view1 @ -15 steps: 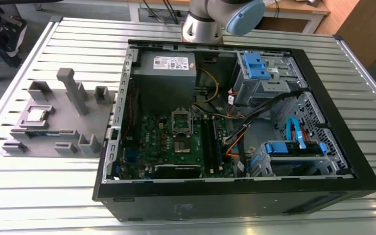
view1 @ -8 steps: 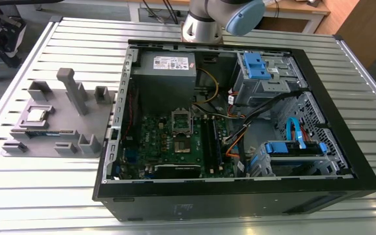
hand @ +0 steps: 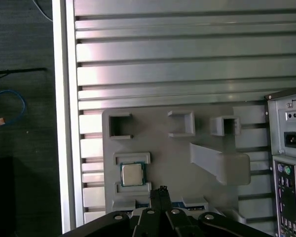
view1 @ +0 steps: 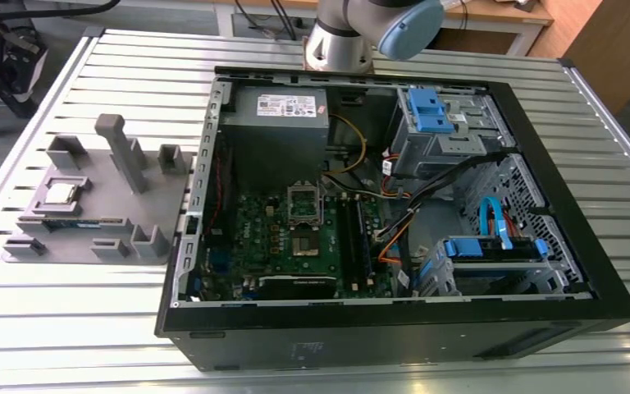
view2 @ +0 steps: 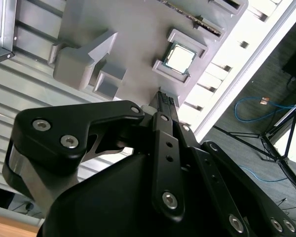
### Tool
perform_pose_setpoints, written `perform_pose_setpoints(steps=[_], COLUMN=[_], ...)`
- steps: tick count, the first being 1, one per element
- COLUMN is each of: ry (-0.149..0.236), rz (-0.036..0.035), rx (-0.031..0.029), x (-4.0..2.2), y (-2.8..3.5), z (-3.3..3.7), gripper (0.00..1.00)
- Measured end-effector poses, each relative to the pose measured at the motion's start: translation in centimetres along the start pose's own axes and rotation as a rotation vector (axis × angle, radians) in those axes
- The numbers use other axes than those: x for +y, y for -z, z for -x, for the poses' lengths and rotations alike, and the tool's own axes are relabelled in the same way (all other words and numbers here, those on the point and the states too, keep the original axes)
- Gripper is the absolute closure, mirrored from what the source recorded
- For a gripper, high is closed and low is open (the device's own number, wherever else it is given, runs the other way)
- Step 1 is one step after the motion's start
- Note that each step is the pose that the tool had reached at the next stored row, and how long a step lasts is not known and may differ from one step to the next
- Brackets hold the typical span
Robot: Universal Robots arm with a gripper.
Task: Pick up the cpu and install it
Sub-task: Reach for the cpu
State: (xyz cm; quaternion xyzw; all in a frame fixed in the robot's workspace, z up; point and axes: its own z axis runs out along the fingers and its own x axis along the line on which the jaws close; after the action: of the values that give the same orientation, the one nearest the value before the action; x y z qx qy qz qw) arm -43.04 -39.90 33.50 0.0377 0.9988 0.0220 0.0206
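From my station I have the cpu (view1: 61, 193) sitting flat in its square pocket on the grey fixture (view1: 107, 197), which lies on the slatted bench (view1: 293, 373) just off the exterior view's left of the open computer case (view1: 403, 328). In both wrist views the hand (hand: 161, 189) hangs above that fixture with its fingertips pressed together and nothing between them, so I read it as empty. What matters to me is the offset: the cpu (hand: 131, 174) is not under the tips but just beside them, on the side away from the case (hand: 286, 148) and toward the bench's outer edge. In the second wrist view the hand (view2: 165, 98) points roughly at the chip (view2: 181, 58), with a strip of bare fixture (view2: 133, 44) showing between the two. The chip is square, so it has no long axis to favour; its edges run true with the pocket walls. Nothing touches it, and by my judgement the pick-up has not begun.
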Motion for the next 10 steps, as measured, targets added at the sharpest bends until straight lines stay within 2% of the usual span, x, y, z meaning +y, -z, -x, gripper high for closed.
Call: perform_pose_setpoints(steps=[5,10], ry=[0.000,0.000], rz=[-0.0001,0.0000], rx=[0.0000,0.0001], x=[-0.02,-0.03], y=[-0.50,-0.57], z=[-0.03,-0.03], gripper=[0.89,0.89])
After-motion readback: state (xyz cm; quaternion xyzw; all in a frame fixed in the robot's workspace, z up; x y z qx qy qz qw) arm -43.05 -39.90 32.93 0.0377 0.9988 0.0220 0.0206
